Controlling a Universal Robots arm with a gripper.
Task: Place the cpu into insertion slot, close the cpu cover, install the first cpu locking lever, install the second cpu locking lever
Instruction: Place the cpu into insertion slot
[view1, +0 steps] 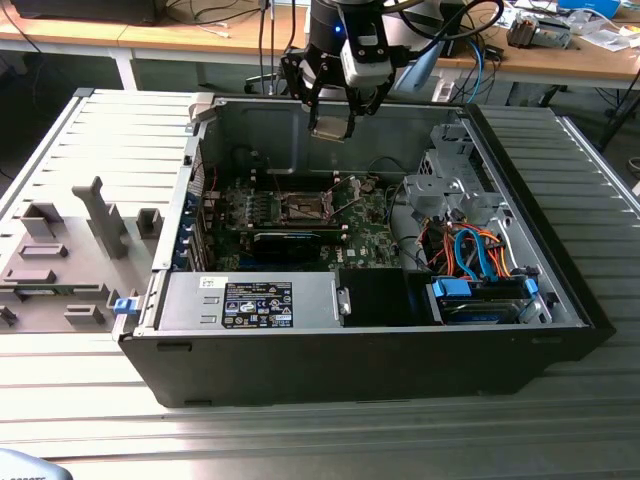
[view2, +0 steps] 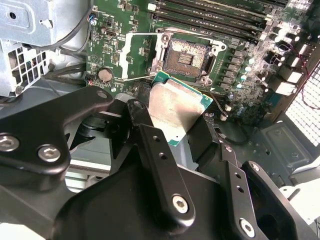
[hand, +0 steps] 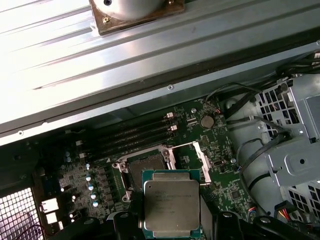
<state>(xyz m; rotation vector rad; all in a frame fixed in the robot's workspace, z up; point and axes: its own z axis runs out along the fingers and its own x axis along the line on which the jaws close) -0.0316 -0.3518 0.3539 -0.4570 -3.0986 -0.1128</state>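
Second wrist view | gripper (view2: 175, 131) holds cpu (view2: 176, 105) above case (view2: 282, 142) | insertion slot (view2: 187, 56) uncovered

gripping the cpu (hand: 171, 207) by two opposite edges between the dark fingers (hand: 120, 220) of the gripper (hand: 171, 227), pale metal face toward the camera, green border showing around it, hanging in front of the near rim of the insertion slot (hand: 146, 164). lying uncovered with dark centre and silvery rim, the cpu cover (hand: 204, 165) standing open on the side toward the grey drive cage (hand: 295, 150), long memory slots (hand: 125, 137) just beyond toward the case wall (hand: 150, 95). sitting near the motherboard (hand: 220, 185) edge by the cage, a round coin cell (hand: 207, 121).
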